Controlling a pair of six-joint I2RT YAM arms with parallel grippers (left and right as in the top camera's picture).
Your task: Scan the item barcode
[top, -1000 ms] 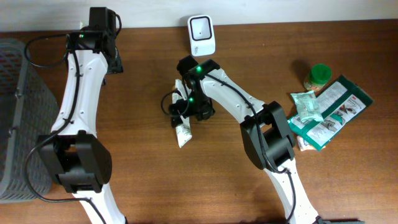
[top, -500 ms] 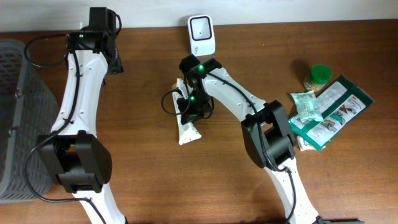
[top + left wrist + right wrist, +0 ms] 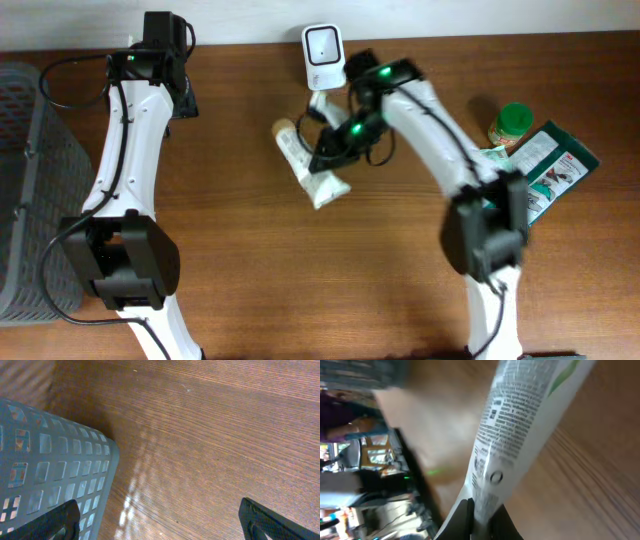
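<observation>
The item is a white tube [image 3: 306,166] with small printed text. It hangs slanted above the table, just below the white barcode scanner [image 3: 324,55] at the back edge. My right gripper [image 3: 327,154] is shut on it. In the right wrist view the tube [image 3: 515,435] runs up and away from the gripper [image 3: 482,517], pinched between both dark fingers. No barcode shows clearly in the blurred print. My left gripper [image 3: 160,522] hangs open over bare wood at the back left, nothing between its fingers.
A grey mesh basket [image 3: 20,180] stands at the left edge and also shows in the left wrist view [image 3: 50,470]. At the right lie a green-lidded jar [image 3: 512,122] and green packets [image 3: 545,170].
My right gripper closed on the tube, lifted it off the table and swung it right and back toward the scanner. The left arm stayed put.
</observation>
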